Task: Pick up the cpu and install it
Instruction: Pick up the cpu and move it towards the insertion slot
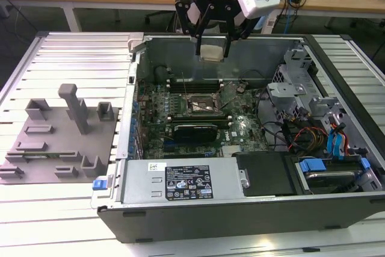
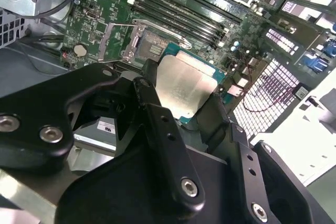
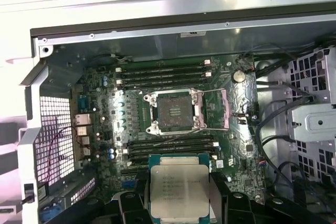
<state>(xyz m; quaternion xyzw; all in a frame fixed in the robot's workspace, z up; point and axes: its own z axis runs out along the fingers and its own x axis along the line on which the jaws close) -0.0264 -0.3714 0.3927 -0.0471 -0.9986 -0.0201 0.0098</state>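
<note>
My gripper (image 1: 212, 49) hangs over the back of the open computer case, shut on the cpu (image 1: 212, 52), a flat square chip with a silver-white top. In both wrist views the cpu (image 3: 179, 191) (image 2: 182, 86) sits between the black fingers (image 2: 157, 124), held by two opposite edges. The motherboard socket (image 3: 175, 113) (image 1: 201, 106) (image 2: 148, 45) lies open with its metal frame and lever raised. The cpu is above the board, apart from the socket and off to one side of it.
Memory slots (image 3: 163, 72) run along both sides of the socket. Drive cages and cable bundles (image 1: 301, 118) fill the case toward the exterior view's right. A grey fixture plate with blocks (image 1: 57, 136) lies outside the case at the exterior view's left. The power supply (image 1: 180, 180) spans the front.
</note>
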